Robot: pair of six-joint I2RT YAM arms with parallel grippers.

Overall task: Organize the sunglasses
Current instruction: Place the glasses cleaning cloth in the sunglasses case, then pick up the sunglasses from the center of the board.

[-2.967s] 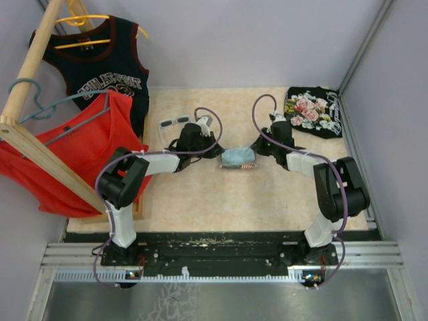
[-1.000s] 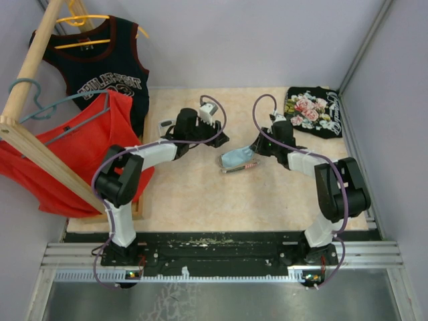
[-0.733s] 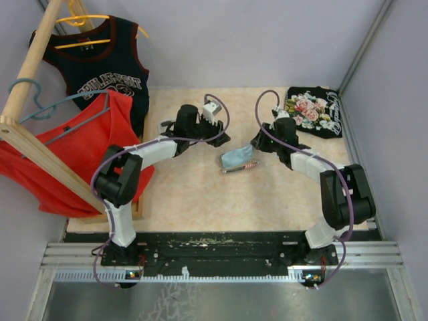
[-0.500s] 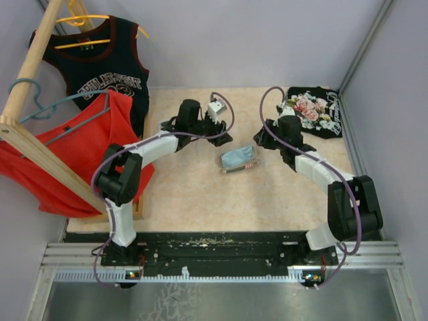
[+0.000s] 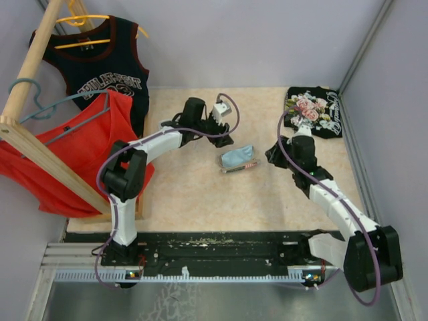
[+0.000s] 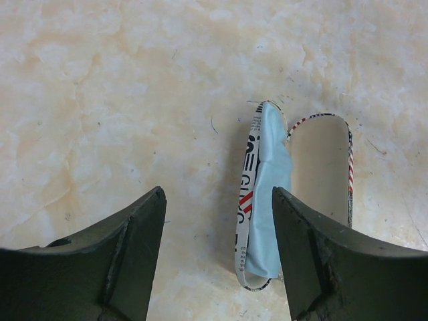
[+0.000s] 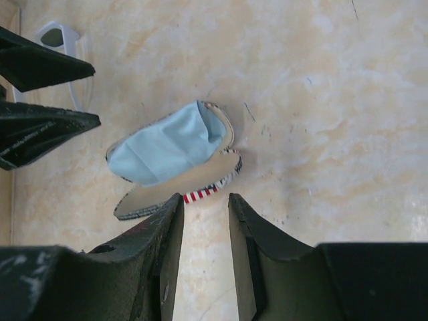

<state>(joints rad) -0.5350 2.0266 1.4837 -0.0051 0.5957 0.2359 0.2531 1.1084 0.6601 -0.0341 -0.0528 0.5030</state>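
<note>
Sunglasses: the white plastic-framed pair with dark grey lenses (image 7: 61, 39) lies on the beige marbled table (image 5: 200, 194), outside the case and just beyond the left claw's fingers. Only part of it is seen.
Case: the oblong flag-print case (image 7: 150, 194) lies open mid-table, and the small light-blue cloth (image 7: 164, 150) is spread in one half.
Left gripper (image 6: 217, 200): it is spread wide and empty, and is held above the table beside the case.
Right gripper (image 7: 204, 200): it is drawn narrow with nothing gripped, and is pointed at the case.
Step judged: the sunglasses are to be fetched by the left arm.
Done well: the frame should be gripped rather than the lenses, and kept level. The case could be steadied by the right claw.
</note>
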